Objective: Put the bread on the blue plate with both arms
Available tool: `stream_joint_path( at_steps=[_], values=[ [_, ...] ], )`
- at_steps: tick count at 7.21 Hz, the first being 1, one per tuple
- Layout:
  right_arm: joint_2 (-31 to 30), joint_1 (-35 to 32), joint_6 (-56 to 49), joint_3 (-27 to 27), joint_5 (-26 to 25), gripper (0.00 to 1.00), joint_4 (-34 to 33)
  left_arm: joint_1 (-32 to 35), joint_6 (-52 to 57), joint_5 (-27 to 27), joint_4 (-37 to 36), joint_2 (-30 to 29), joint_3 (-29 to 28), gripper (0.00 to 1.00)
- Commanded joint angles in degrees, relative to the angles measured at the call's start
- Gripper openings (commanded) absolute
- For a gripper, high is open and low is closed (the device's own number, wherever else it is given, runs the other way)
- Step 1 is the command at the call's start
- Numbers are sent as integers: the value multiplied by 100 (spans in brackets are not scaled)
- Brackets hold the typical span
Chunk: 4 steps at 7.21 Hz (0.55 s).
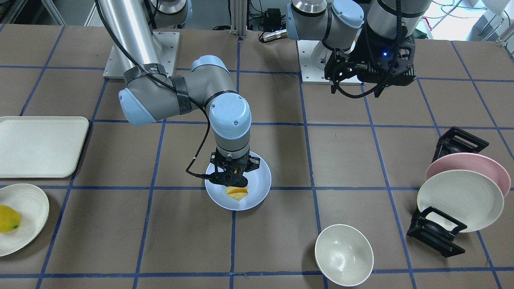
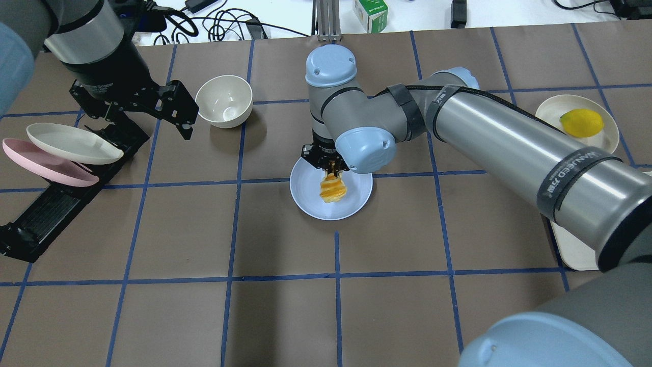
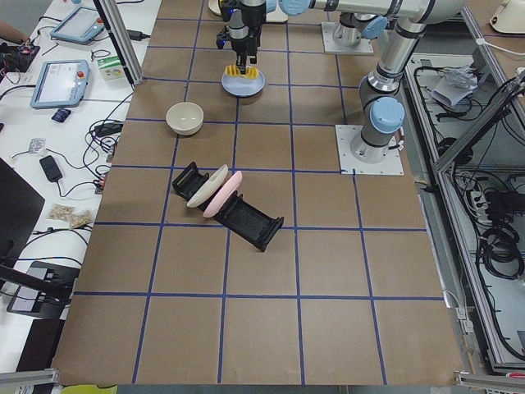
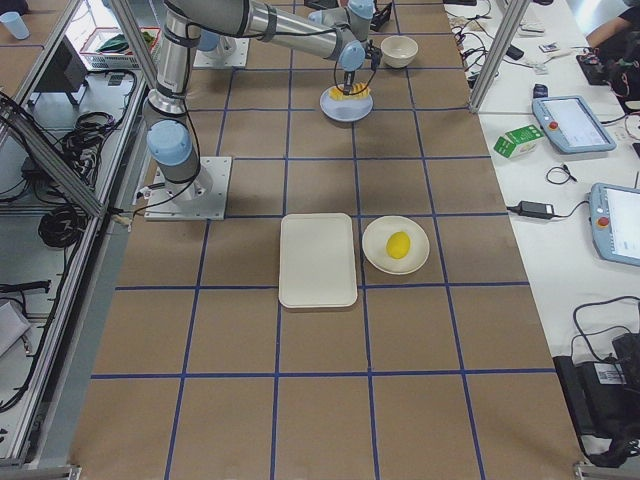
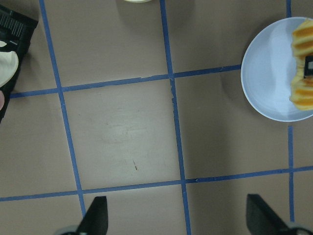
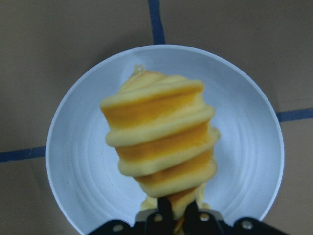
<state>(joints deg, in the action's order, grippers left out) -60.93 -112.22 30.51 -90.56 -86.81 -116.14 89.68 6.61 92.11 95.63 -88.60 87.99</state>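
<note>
We hold the ridged orange-yellow toy bread loaf [image 6: 159,147] on end over the round pale-blue plate [image 6: 244,161].
The right arm's black fingers [image 6: 165,218] are clamped around its middle; the left arm's fingers [image 5: 96,219] stand apart, well off above the brown blue-gridded table [image 5: 122,132]. We would lower until the loaf's far end rests, tip it flat within the rim, then let go.

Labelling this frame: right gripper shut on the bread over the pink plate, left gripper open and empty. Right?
One error: the plate under the bread is the blue plate, not pink, as the right wrist view shows. The rest stands: right gripper shut on the bread, left gripper open and empty.
</note>
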Motion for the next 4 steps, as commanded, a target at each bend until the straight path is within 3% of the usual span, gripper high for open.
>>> stream_joint_path(
  at_steps=[1, 4],
  values=[
    [176, -53, 182, -5, 7, 5, -223, -3, -19, 9, -9, 1, 8, 100],
    [265, -124, 324, -49, 7, 29, -278, -3, -28, 17, -9, 1, -1, 100]
  ],
)
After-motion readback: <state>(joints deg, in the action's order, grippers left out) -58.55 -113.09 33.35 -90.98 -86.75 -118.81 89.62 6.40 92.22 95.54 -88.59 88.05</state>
